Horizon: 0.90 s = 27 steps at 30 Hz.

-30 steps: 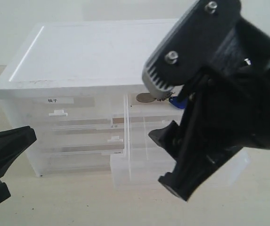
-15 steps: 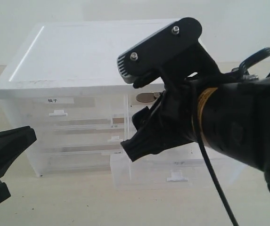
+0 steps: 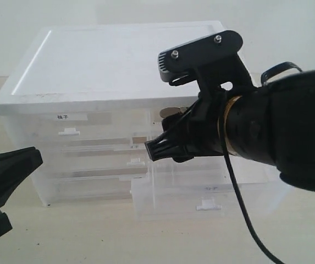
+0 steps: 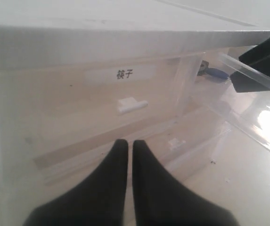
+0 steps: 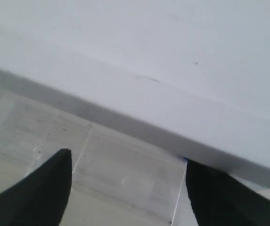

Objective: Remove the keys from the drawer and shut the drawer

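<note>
the keys point(image 4: 216, 73) lie at the back of the pulled-out drawer point(image 3: 171, 190), tucked just under the white top of the storage cabinet point(image 3: 113, 60), showing only as a blue and grey glimpse. the right gripper point(image 5: 126, 159) hangs over that drawer with its jaws spread wide and empty, and its arm masks most of the keys from outside. the left gripper point(image 4: 125, 150), pinched nearly closed on nothing, faces the bold-labelled drawer point(image 4: 78, 113), well apart.
</note>
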{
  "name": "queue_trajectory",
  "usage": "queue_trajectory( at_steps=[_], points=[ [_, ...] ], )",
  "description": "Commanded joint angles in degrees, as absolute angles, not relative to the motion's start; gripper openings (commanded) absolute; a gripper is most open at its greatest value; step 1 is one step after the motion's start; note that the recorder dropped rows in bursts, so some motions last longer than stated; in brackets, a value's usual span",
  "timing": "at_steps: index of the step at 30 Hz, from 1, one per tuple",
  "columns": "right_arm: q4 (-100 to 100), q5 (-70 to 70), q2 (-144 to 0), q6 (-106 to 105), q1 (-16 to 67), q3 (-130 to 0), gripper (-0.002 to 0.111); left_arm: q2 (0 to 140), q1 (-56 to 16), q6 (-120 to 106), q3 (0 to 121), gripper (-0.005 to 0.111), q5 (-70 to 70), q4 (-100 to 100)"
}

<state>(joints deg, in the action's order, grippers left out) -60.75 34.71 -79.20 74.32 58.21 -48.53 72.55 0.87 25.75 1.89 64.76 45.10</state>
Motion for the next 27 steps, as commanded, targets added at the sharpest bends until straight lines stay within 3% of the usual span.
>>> queue_trajectory(
  at_steps=[1,15,25,27],
  points=[
    [-65.4,30.4,-80.6,77.1,57.5,-48.7,0.062,72.7,1.1,26.0,2.1,0.005,65.7,46.1],
    [-75.3,34.9,-83.7,88.6,57.5,-48.7,0.059,72.7,1.1,26.0,2.1,0.005,65.9,47.4],
    [-75.6,34.9,-86.8,84.6,57.7,-48.7,0.001,72.7,1.1,26.0,2.1,0.005,65.9,47.1],
    [-74.7,34.8,-85.7,83.2,57.8,-48.7,0.0,72.7,1.1,26.0,2.1,0.005,65.9,46.9]
  ],
)
